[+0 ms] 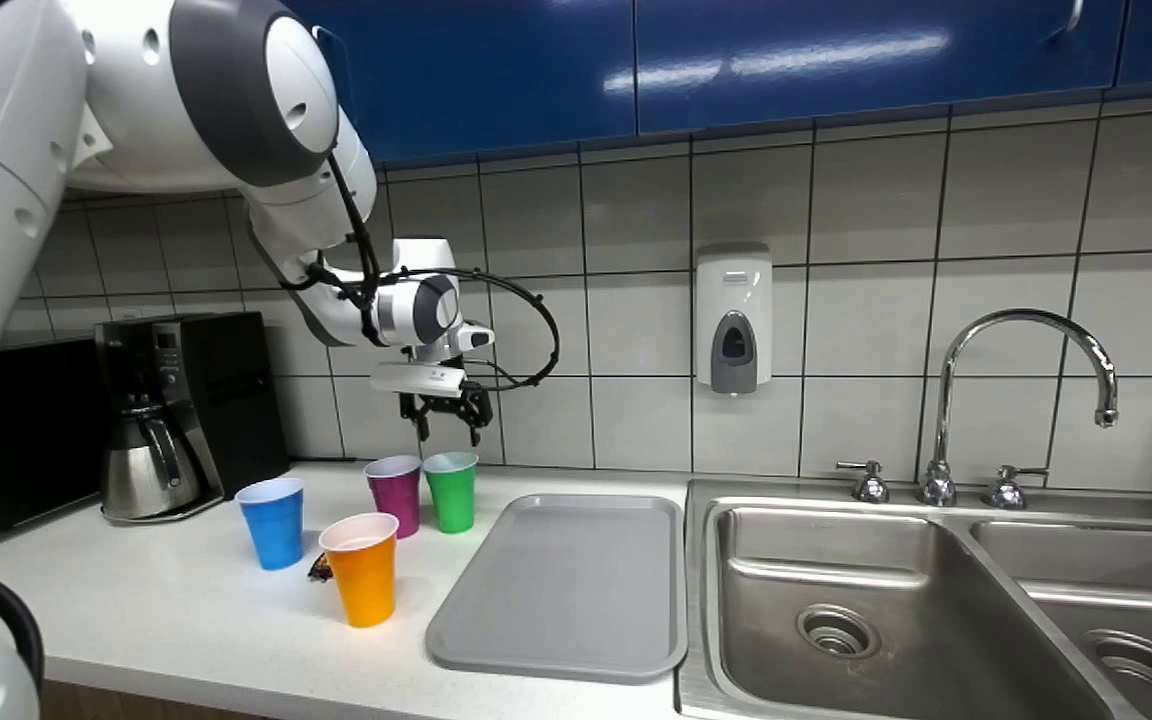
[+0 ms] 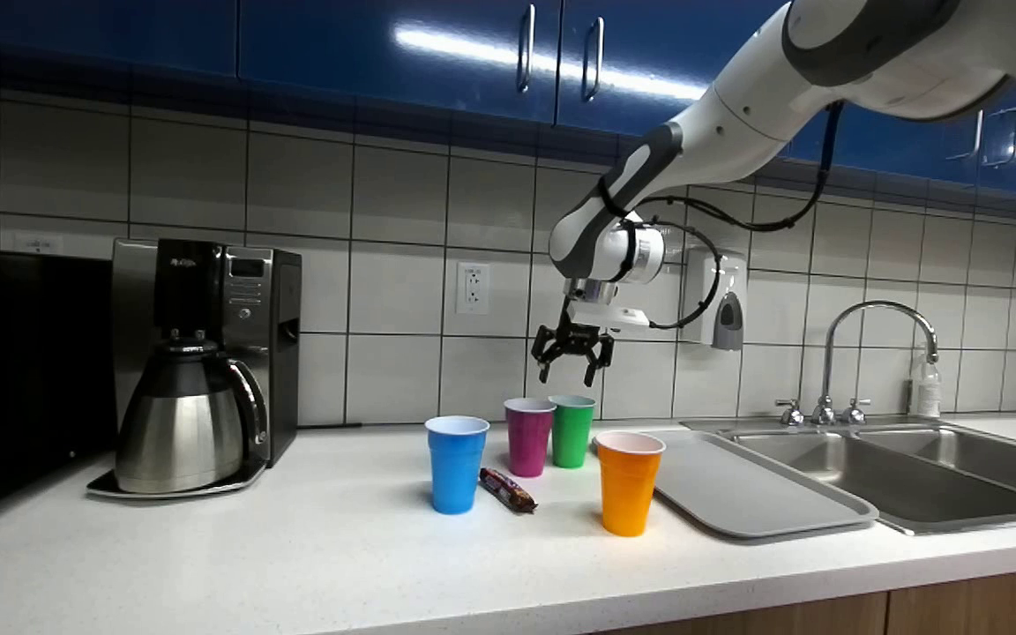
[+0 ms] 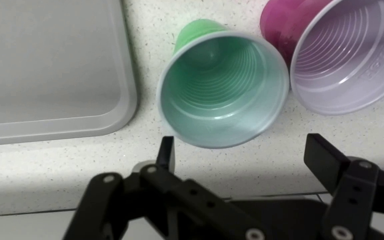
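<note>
My gripper stands open above the back of the counter, with nothing between its fingers. Nearest to it is a green cup, upright and a short way below the fingertips, apart from them in both exterior views. A magenta cup stands close beside the green one. Farther forward are a blue cup and an orange cup, both upright. A dark wrapped bar lies on the counter among the cups; in an exterior view the orange cup hides part of it.
A grey tray lies flat between the cups and the steel sink, whose faucet rises at the back. A coffee maker with its steel carafe stands by the wall. Blue cabinets hang above, and a soap dispenser is on the tiles.
</note>
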Tool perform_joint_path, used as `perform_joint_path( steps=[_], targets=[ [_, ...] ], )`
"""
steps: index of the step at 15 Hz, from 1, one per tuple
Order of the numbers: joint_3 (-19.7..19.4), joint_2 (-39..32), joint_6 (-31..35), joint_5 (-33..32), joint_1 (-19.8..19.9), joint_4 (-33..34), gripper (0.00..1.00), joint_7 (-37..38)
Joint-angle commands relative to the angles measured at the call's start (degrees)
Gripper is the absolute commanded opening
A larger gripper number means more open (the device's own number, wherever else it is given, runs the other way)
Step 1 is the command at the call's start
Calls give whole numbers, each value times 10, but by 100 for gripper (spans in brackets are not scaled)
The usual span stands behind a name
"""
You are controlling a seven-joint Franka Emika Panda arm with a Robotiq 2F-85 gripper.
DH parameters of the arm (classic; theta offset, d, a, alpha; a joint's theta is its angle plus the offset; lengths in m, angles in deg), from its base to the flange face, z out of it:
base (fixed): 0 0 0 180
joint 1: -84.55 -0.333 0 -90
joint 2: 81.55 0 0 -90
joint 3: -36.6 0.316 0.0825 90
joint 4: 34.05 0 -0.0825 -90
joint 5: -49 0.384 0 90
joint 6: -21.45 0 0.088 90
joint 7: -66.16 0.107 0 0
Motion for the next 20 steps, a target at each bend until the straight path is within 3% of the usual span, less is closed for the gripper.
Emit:
perform_joint_path(
  steps=[1, 20],
  targets=[
    [8, 26, 5, 17, 10, -21, 100, -26],
    [12, 127, 19, 54, 26, -131, 100, -72]
  ],
)
